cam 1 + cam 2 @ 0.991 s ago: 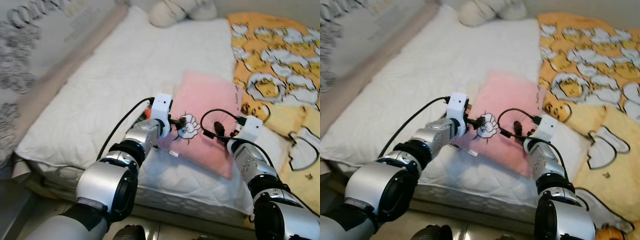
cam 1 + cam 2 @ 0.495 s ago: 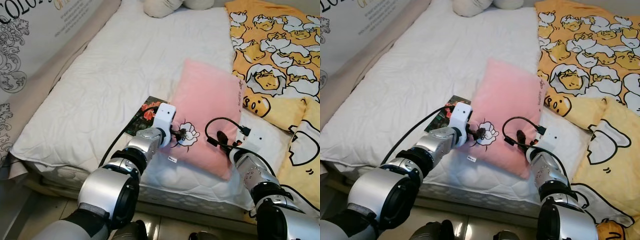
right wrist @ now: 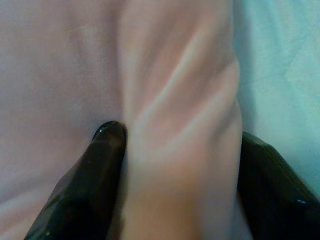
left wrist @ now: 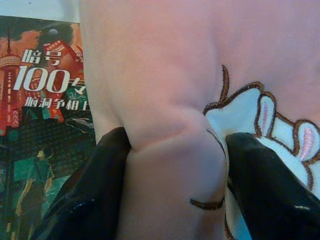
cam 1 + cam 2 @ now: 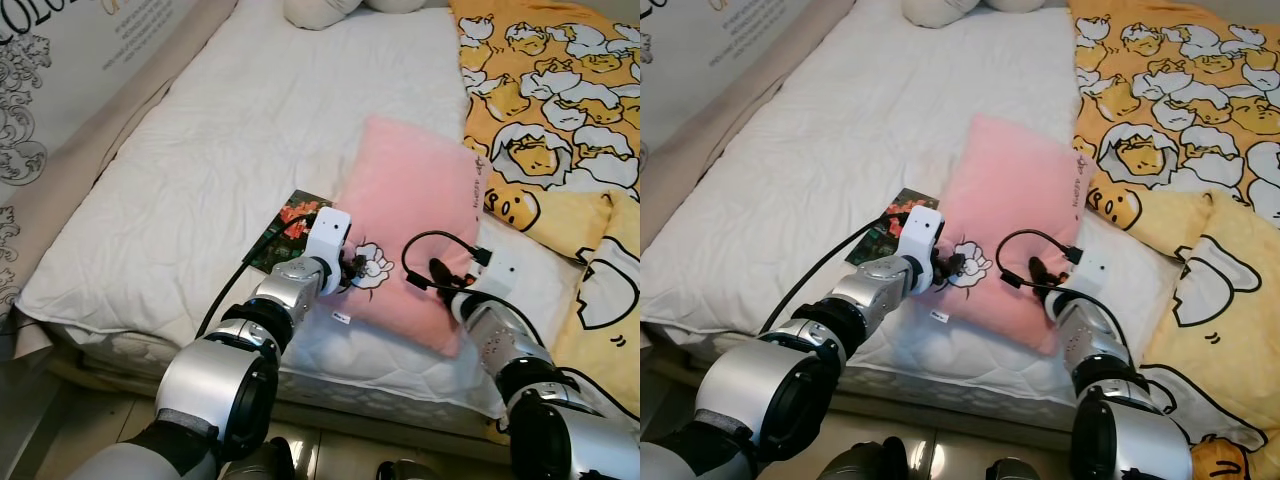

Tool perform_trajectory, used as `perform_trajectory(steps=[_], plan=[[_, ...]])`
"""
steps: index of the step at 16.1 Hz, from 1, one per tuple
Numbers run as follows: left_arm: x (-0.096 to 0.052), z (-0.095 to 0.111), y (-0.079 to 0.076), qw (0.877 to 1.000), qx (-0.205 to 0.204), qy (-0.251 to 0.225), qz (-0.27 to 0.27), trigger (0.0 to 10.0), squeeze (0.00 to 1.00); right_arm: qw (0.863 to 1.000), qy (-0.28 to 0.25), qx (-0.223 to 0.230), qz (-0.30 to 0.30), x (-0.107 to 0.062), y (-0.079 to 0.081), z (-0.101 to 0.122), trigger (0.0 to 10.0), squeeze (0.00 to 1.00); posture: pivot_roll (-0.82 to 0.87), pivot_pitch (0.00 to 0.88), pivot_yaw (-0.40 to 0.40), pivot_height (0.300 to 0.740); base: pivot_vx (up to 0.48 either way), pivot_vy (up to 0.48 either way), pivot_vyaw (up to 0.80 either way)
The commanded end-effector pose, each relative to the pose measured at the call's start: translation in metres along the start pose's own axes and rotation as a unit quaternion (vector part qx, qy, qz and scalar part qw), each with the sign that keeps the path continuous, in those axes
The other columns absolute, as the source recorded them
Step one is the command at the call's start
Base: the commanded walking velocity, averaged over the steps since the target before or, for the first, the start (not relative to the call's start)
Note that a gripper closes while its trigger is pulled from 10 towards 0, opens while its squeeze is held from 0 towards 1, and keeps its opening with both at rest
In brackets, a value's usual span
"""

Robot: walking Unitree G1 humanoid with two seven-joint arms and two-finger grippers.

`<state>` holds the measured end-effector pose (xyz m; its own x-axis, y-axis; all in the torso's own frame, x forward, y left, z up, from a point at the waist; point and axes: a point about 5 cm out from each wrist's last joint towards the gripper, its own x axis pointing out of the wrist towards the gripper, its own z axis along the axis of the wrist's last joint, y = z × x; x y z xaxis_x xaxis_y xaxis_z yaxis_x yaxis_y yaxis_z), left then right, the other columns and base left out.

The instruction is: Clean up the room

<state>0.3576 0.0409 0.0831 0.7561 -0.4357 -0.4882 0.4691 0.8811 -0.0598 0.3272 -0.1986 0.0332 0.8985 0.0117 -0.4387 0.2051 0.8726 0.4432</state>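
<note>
A pink pillow with a white cartoon patch lies on the white bed, near its front edge. My left gripper is shut on the pillow's near left corner; in the left wrist view its black fingers pinch a fold of pink fabric. My right gripper is shut on the pillow's near right edge, and the right wrist view has its fingers squeezing a ridge of the pillow. A book with a red and dark cover lies partly under the pillow's left side.
A yellow duvet with egg cartoons covers the bed's right side. A cream pillow lies at the head. A printed wall panel runs along the left. Tiled floor shows below the mattress edge.
The camera has tilted and steadied, so the scene has shifted. Both grippers keep their hold on the pillow; the book beside it has come into view.
</note>
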Motion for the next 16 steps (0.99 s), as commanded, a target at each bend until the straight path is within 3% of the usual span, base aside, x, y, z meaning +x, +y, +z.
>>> perform_trajectory(steps=[1, 3, 5, 8, 10, 11, 12, 16], plan=[[-0.003, -0.018, 0.01, 0.999, 0.006, 0.03, 0.021, 0.0, 0.0, 0.998, 0.048, 0.027, -0.017, -0.004, -0.006, -0.026, 0.0, 0.0, -0.06, 0.091, 0.059, 0.74, 0.0, 0.0, 0.0], [-0.004, -0.022, 0.013, 0.999, 0.003, 0.035, 0.022, 0.0, 0.0, 0.996, 0.062, 0.056, -0.023, -0.006, -0.006, -0.035, 0.0, 0.0, -0.05, 0.081, 0.061, 0.74, 0.0, 0.0, 0.0], [-0.003, -0.024, 0.004, 0.998, 0.04, 0.036, -0.015, 0.0, 0.0, 0.996, 0.072, 0.055, -0.015, -0.006, -0.004, -0.04, 0.0, 0.0, -0.04, 0.053, 0.057, 0.74, 0.0, 0.0, 0.0], [-0.003, -0.019, 0.007, 1.0, 0.023, 0.021, -0.004, 0.0, 0.0, 0.997, 0.067, 0.048, -0.004, -0.005, -0.002, -0.037, 0.0, 0.0, -0.03, 0.035, 0.059, 0.74, 0.0, 0.0, 0.0], [-0.004, -0.013, 0.012, 1.0, -0.011, -0.003, 0.007, 0.0, 0.0, 0.997, 0.066, 0.027, -0.005, -0.005, -0.003, -0.035, 0.0, 0.0, -0.03, 0.023, 0.057, 0.74, 0.0, 0.0, 0.0], [-0.004, -0.012, 0.014, 1.0, -0.005, -0.008, 0.012, 0.0, 0.0, 0.998, 0.065, 0.019, -0.006, -0.004, -0.003, -0.033, 0.0, 0.0, -0.04, 0.009, 0.057, 0.74, 0.0, 0.0, 0.0], [-0.004, -0.009, 0.016, 0.999, 0.03, -0.015, 0.025, 0.0, 0.0, 0.998, 0.062, 0.014, -0.004, -0.004, -0.003, -0.03, 0.0, 0.0, -0.04, 0.0, 0.056, 0.74, 0.0, 0.0, 0.0], [-0.003, -0.011, 0.008, 1.0, 0.008, -0.023, 0.013, 0.0, 0.0, 0.997, 0.065, 0.035, -0.032, -0.007, -0.015, -0.034, 0.0, 0.0, -0.03, 0.0, 0.051, 0.74, 0.0, 0.0, 0.0]])
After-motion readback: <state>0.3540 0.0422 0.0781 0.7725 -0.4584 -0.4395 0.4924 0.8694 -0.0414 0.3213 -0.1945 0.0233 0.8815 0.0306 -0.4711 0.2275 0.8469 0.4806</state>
